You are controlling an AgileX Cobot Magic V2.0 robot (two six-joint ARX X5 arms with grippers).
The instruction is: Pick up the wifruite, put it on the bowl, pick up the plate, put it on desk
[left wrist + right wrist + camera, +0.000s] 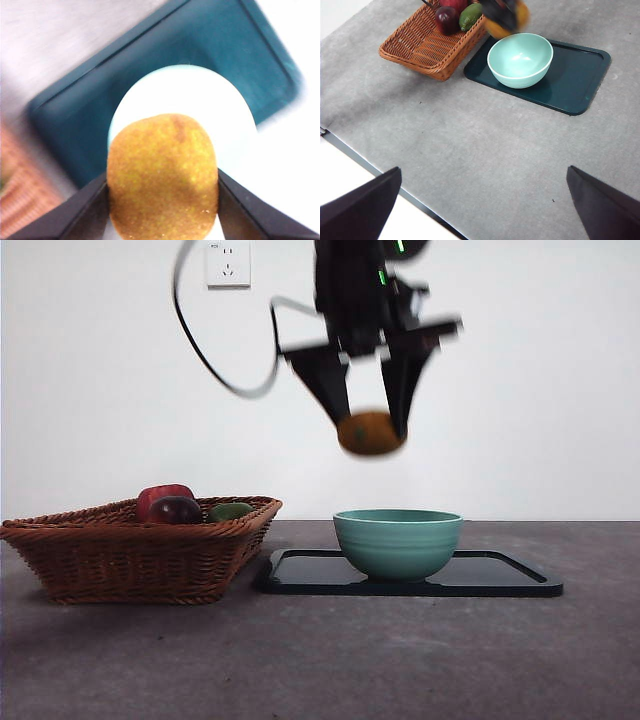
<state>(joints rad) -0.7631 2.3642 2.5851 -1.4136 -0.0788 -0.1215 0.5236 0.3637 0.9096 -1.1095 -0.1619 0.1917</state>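
Front view: one small orange-brown oval wifruite (pixel 370 433), dull-skinned, held in the air between the two black jaws of the left gripper (pixel 371 430), which comes down from the top edge, above and a little to the left of the bowl. One deep round mint-green ribbed ceramic bowl (pixel 398 542) stands on one flat dark rectangular tray (pixel 500 577), the plate of the task, which lies on the dark grey-brown matte desk (pixel 320 660). One brown wicker basket (pixel 140 552) stands just beside the tray's left end; three fruits show above its rim: one red round fruit (pixel 160 496), one dark red round fruit (pixel 176 510), one green fruit (pixel 231 511). One white wall socket (pixel 228 262) sits on the wall behind. Left wrist view: one wifruite (pixel 162 176), clamped on both flanks by the gripper's own jaws; under it the pale bowl (pixel 220 100) on the dark tray (pixel 100 115), and a corner of the basket (pixel 22 200). Right wrist view: the right gripper (pixel 482 200) hangs high over bare desk (pixel 470 140), jaws spread wide with nothing between them; one bowl (pixel 520 60), one tray (pixel 575 75), one basket (pixel 427 45); the wifruite (pixel 500 27) shows blurred beside the bowl's rim.
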